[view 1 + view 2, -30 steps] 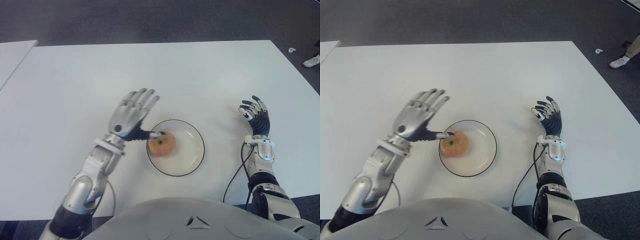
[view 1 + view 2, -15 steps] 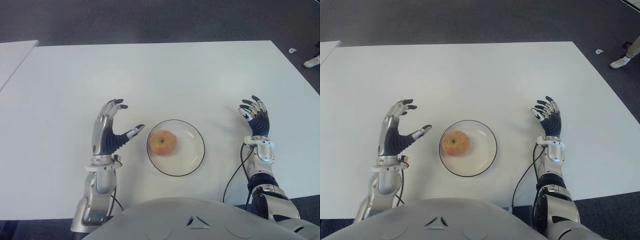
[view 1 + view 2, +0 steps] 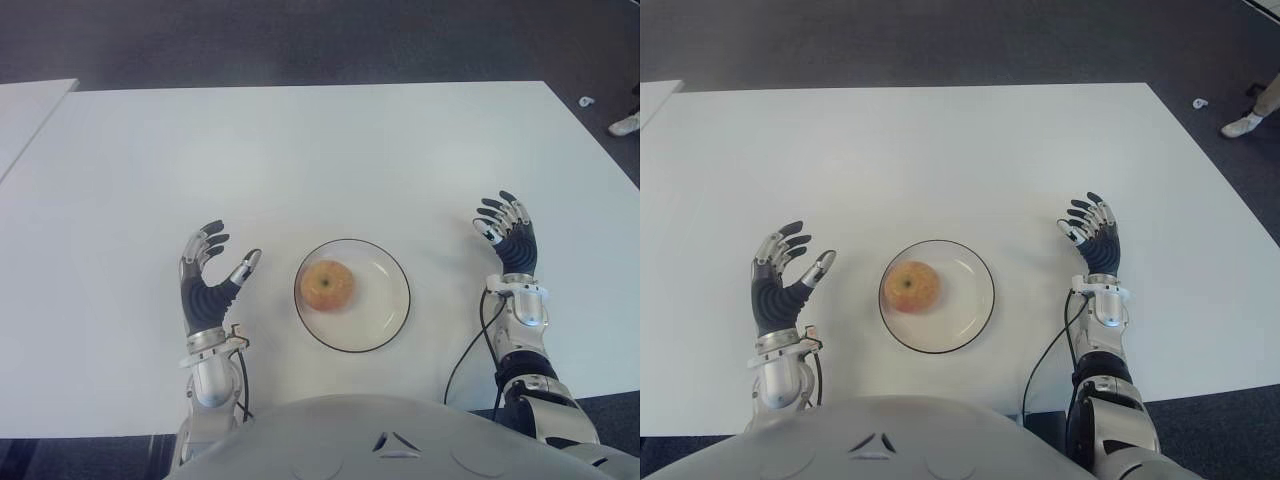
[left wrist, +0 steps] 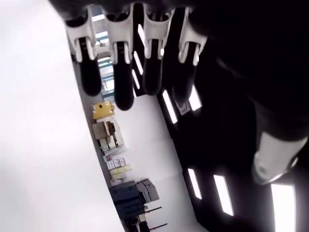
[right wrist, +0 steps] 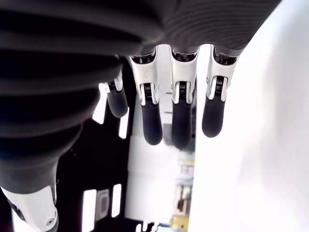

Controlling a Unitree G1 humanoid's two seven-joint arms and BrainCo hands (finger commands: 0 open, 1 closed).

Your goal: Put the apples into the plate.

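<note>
Over on the left, the left hand (image 3: 208, 280) is held up above the white counter (image 3: 320, 160), palm turned in toward the middle, its fingers (image 4: 116, 67) spread and only loosely bent with the thumb angled out toward the plate; it has hold of nothing. It stands near the plate's left edge but clear of it, with bare counter showing between the two

In the middle, close to the robot's body, sits the plate (image 3: 385, 305), a shallow round one, pale with a thin dark rim. One apple (image 3: 327, 285), yellow-orange with a reddish blush, lies inside it on the left half, not far from the rim on that side. The remainder of the plate is bare

On the right, well apart from the plate, the right hand (image 3: 508, 240) stands upright with its fingers (image 5: 181, 106) extended and a little fanned, thumb apart from them, and nothing in its grip. A dark cable (image 3: 470, 345) loops down from its wrist across the counter toward the near edge

Beyond the counter's far right corner, on the dark floor, a shoe (image 3: 1243, 123) shows at the edge of view
</note>
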